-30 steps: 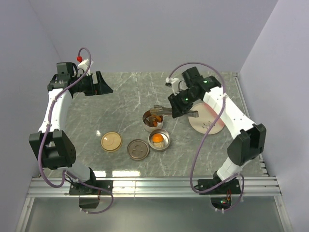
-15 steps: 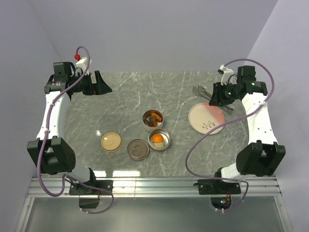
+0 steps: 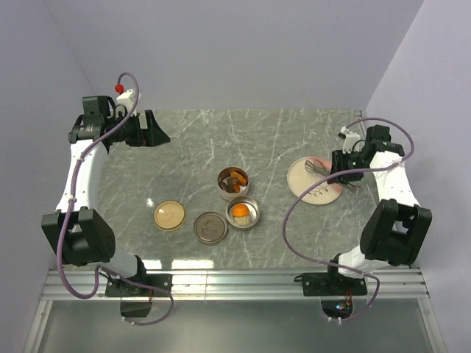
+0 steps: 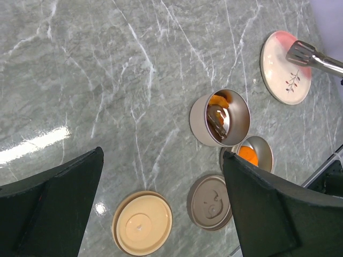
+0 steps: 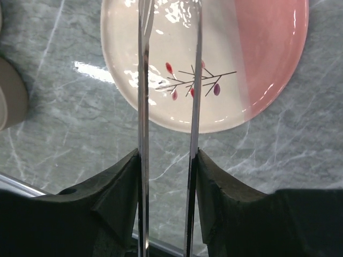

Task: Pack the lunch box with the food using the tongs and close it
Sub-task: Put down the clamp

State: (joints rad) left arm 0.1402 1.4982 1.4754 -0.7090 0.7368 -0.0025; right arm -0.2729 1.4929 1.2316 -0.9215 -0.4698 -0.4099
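1. Right gripper (image 3: 337,175) is clenched on the tongs (image 3: 319,166), whose two slim arms are pressed between its fingers (image 5: 119,187). The tong tips hang over the plate (image 3: 313,193), at 3 o'clock on the table (image 3: 184,162).
2. Left gripper (image 3: 152,131) stands released with its jaws wide, at 10 o'clock near the far left edge.
3. The right arm works close to the table's right edge. Bare stone runs from 11 to 1 o'clock, and also lies between the left gripper and the tins.
4. The food sits at the centre. Brown and orange pieces are in the far tin (image 3: 233,182), and an orange chunk (image 3: 240,212) is in the near tin (image 3: 250,220), just beside it at 5 o'clock. Both tins are uncovered.
5. A tan lid (image 3: 169,215) and a grey lid (image 3: 210,227) lie flat at 7 o'clock.
6. Half a second earlier the tongs were beyond the plate's far rim. A second ago they were at the far tin. The left arm has barely shifted.
7. The tongs are thin bright metal. The plate is glossy cream shading to pink, with a twig motif. The tins are round dull metal, and the table is grey veined marble.
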